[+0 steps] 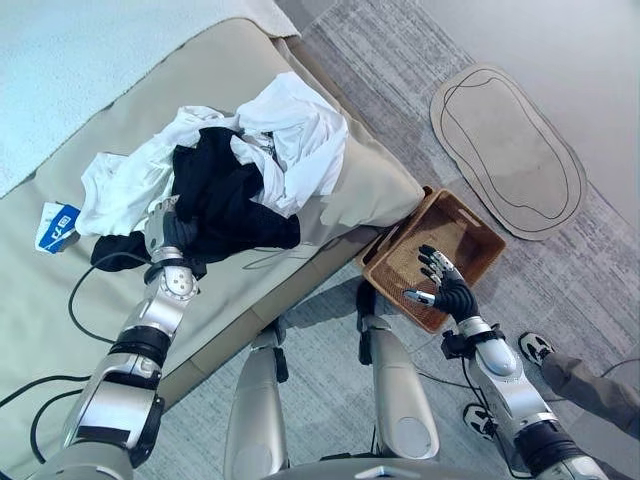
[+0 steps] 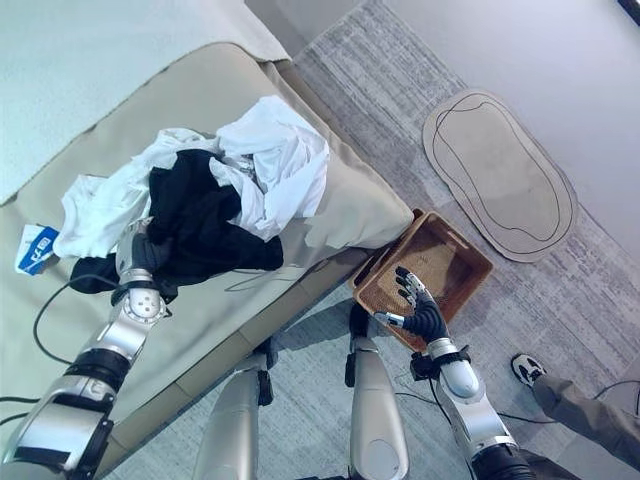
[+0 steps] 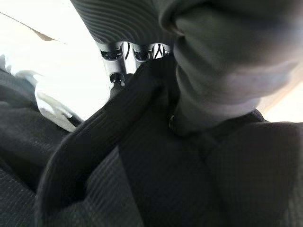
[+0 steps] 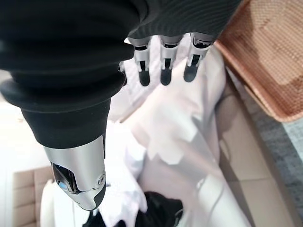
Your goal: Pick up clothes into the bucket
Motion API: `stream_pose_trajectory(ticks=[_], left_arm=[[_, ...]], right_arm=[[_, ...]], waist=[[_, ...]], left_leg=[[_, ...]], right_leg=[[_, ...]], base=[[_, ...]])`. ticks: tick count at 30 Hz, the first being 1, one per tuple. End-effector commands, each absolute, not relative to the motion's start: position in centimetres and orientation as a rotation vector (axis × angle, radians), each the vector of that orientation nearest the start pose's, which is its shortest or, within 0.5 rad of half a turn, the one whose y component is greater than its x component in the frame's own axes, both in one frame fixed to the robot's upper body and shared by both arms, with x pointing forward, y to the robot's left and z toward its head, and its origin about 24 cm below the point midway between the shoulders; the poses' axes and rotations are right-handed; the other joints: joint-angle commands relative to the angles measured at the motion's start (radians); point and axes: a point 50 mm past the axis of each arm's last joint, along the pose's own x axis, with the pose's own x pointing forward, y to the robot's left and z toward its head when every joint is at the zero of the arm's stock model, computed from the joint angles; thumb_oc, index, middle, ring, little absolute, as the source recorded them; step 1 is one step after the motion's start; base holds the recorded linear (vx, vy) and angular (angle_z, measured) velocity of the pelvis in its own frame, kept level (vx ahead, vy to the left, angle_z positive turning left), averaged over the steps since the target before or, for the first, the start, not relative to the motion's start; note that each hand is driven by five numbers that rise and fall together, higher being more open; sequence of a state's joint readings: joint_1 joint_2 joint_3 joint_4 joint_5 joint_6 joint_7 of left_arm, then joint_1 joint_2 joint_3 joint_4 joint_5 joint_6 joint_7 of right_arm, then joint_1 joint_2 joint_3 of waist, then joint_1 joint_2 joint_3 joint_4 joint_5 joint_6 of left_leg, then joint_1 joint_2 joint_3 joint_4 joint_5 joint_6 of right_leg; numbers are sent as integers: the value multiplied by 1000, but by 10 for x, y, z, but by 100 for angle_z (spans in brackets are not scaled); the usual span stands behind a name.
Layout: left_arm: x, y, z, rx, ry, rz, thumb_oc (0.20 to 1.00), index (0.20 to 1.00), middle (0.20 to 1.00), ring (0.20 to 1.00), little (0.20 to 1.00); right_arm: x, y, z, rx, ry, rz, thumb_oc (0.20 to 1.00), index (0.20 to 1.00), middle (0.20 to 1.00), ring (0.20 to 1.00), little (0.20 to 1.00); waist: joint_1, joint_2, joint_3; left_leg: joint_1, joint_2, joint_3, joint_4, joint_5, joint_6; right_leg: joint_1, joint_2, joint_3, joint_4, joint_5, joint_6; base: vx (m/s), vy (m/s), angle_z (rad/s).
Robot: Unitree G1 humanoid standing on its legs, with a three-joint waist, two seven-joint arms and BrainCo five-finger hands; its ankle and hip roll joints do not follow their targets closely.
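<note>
left hand (image 1: 168, 232) is buried in the black garment (image 1: 225, 200) among white clothes (image 1: 300, 135) on the bed (image 1: 370, 190), fingers hidden, grip unreadable. right hand (image 1: 445, 285) hangs open-fingered over the wicker basket (image 1: 470, 225).

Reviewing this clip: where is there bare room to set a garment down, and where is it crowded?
Free: the woven basket on the floor holds nothing, and the bed is bare beyond the clothes pile. Crowded: mid-bed, where the left hand sits in black cloth; the right hand hovers open over the basket.
</note>
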State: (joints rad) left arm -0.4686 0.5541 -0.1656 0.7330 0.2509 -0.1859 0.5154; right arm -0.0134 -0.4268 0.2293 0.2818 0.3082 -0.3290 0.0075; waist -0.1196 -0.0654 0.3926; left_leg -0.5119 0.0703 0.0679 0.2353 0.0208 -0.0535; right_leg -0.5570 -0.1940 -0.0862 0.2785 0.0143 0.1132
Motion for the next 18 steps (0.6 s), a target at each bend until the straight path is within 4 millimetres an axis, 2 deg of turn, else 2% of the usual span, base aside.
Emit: stream_pose_trajectory(ticks=[1, 6, 9, 11, 12, 14, 15, 18], left_arm=[[308, 278, 61, 790, -112, 427, 200, 200, 200, 200, 200], [299, 271, 58, 731, -140, 391, 200, 200, 200, 200, 200], [288, 269, 61, 700, -178, 367, 200, 200, 200, 200, 200], [284, 269, 70, 688, -225, 356, 200, 200, 200, 200, 200], [281, 271, 81, 691, -275, 355, 200, 200, 200, 200, 200], [281, 271, 81, 691, -274, 355, 200, 200, 200, 200, 200], [278, 272, 99, 687, -356, 361, 200, 200, 200, 200, 200], [274, 272, 130, 658, -489, 372, 200, 200, 200, 200, 200]], right_arm=[[229, -201, 13, -117, -11, 155, 1000, 1000, 1000, 1000, 1000], [228, -203, 6, -120, 20, 138, 1000, 1000, 1000, 1000, 1000], [226, -205, -2, -120, 60, 125, 1000, 1000, 1000, 1000, 1000], [224, -207, -6, -118, 78, 119, 1000, 1000, 1000, 1000, 1000], [224, -207, -10, -115, 95, 113, 1000, 1000, 1000, 1000, 1000], [224, -207, -10, -115, 95, 114, 1000, 1000, 1000, 1000, 1000], [223, -206, -13, -112, 110, 119, 1000, 1000, 1000, 1000, 1000], [223, -205, -16, -111, 121, 122, 1000, 1000, 1000, 1000, 1000]], waist=[[12, -9, -129], [25, -1, -151], [41, 9, -174], [49, 15, -184], [58, 21, -199], [56, 20, -196], [64, 26, -208], [77, 34, -227]], left_leg=[[-49, 13, -34, 78, -56, 9], [7, 13, -39, 41, -45, 7], [81, 14, -46, -1, -39, 4], [122, 14, -48, -27, -34, 0], [152, 15, -49, -51, -29, -4], [158, 15, -49, -55, -28, -4], [190, 16, -51, -77, -22, -8], [230, 16, -49, -109, -15, -12]], right_leg=[[52, -103, -13, -66, 63, 86], [110, -106, -28, -94, 66, 87], [192, -106, -48, -130, 65, 91], [234, -104, -60, -150, 66, 93], [270, -103, -70, -173, 66, 95], [277, -103, -72, -177, 67, 95], [310, -99, -83, -196, 69, 97], [353, -94, -98, -225, 75, 99]], base=[[51, -33, 0], [60, -27, 0], [79, -30, 3], [111, -49, 8], [83, -39, 7], [46, -29, 11], [74, -44, 18], [72, -44, 5]])
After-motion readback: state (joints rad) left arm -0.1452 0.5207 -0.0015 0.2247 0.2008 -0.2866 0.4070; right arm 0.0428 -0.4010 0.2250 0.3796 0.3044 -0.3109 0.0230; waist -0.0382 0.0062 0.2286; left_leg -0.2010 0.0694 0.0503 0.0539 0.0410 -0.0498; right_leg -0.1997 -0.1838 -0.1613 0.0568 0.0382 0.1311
